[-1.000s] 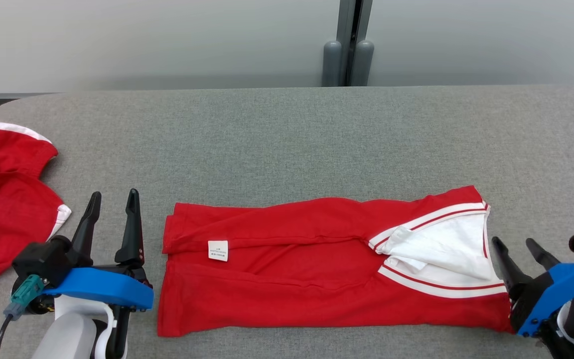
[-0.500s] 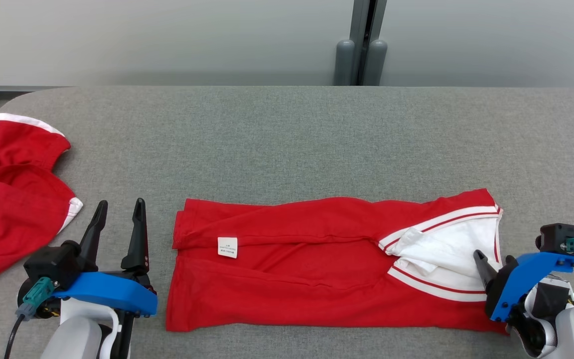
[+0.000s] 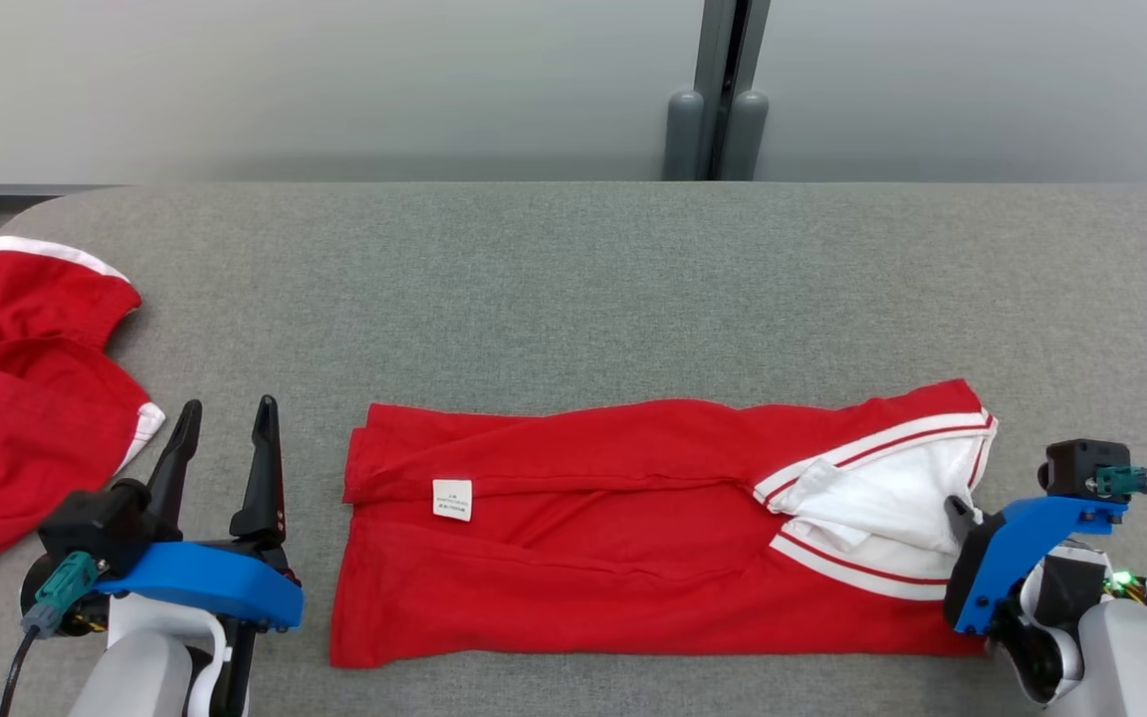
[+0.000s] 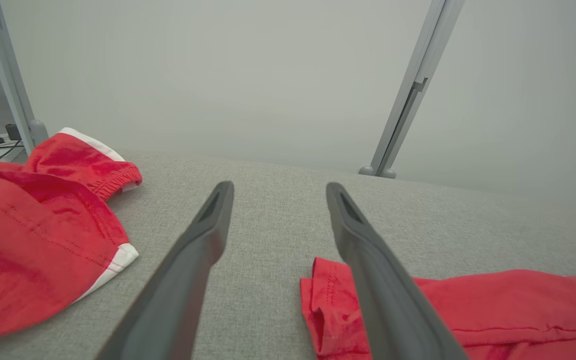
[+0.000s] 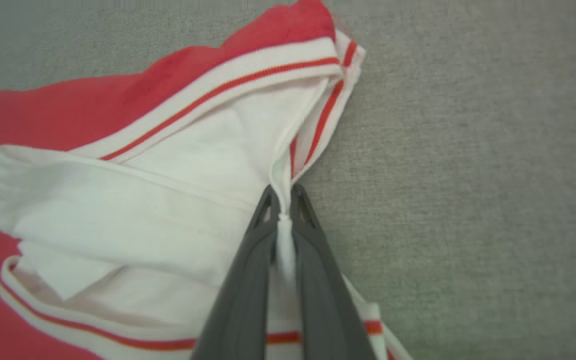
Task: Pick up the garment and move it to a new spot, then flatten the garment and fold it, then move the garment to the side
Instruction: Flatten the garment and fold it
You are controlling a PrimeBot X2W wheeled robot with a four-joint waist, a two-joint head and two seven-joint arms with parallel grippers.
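Note:
A red garment point(image 3: 613, 538) with a white, red-striped neckband lies folded lengthwise as a long strip across the grey table point(image 3: 573, 279). A small white label point(image 3: 452, 499) shows near its left end. My right gripper point(image 3: 960, 513) is shut on the white fabric at the neck end; the right wrist view shows the white edge point(image 5: 282, 235) pinched between both fingers. My left gripper point(image 3: 225, 423) stands open just left of the garment's left end point(image 4: 325, 300), fingers apart with nothing between them.
A second red garment point(image 3: 16, 398) with white trim lies crumpled at the table's left edge, seen also in the left wrist view point(image 4: 43, 225). A grey post point(image 3: 718, 119) stands behind the table's far edge.
My right gripper has moved in over the neck end and shut on the white fabric. The head camera has shifted slightly. The left gripper has stayed open beside the garment.

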